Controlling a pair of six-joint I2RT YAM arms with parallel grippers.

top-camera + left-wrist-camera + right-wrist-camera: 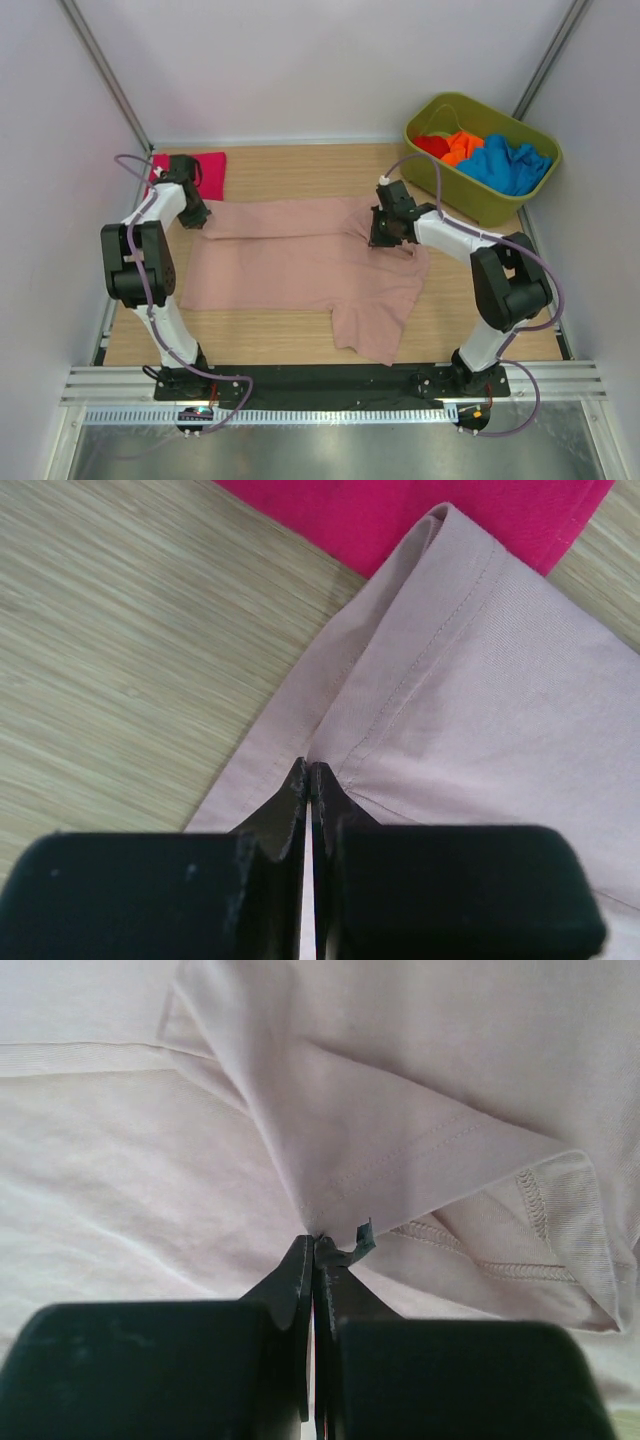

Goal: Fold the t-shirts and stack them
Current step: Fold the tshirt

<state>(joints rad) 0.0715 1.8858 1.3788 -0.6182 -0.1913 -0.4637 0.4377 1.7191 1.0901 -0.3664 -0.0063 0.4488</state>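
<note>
1. Overhead: dusty-pink t-shirt (300,265) spread on table (260,345); magenta t-shirt (207,172) far-left; other t-shirts (500,160) heaped in olive tub (470,205).
2. Left wrist only: left gripper (311,773), jaws pressed together, pinching the pink shirt's edge.
3. Right wrist only: right gripper (314,1243), jaws nipping a pink fold.

Pale plain walls (300,60) enclose a light wooden table (250,342), evenly lit.
</note>
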